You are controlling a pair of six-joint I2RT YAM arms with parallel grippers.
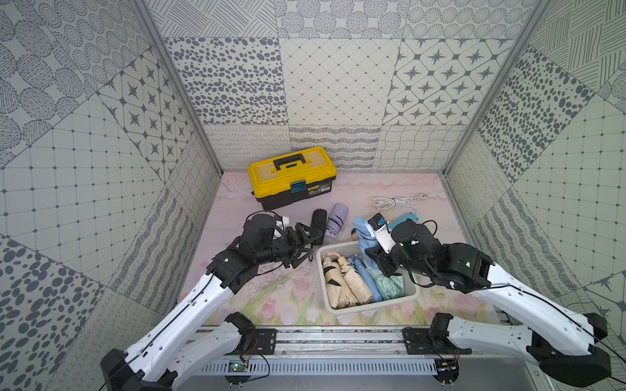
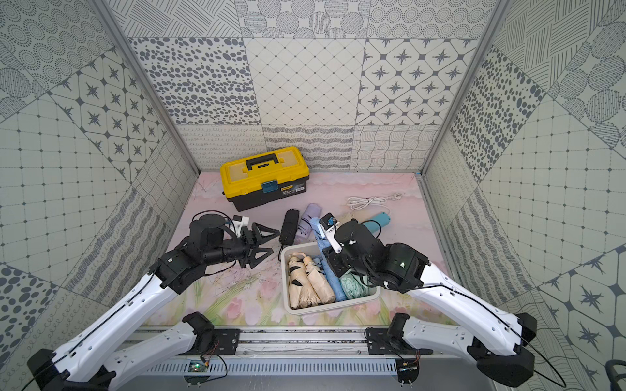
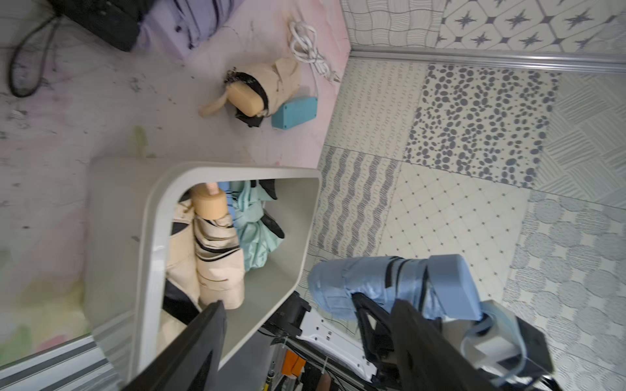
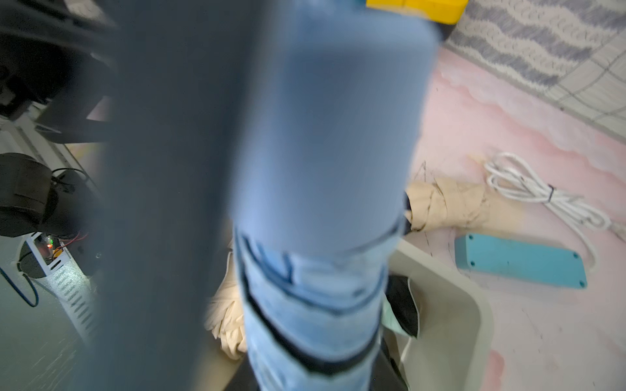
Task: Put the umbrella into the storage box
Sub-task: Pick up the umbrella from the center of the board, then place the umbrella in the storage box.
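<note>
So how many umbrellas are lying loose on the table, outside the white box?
3: a black umbrella and a lavender umbrella side by side just beyond the box, and a beige umbrella beside the teal power strip. The arms may hide more.

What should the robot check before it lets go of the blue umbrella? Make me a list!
1. Right claw shut on the blue umbrella: ok.
2. Umbrella's lower end over the storage box: ok.
3. Whole umbrella inside the rim: not ok. It is tilted, and its upper end sticks out past the far rim.
4. Left claw out of the way: ok. It is open, beside the box.
5. Enough room inside, with the beige umbrellas and the mint umbrella lying there: cannot tell.
</note>
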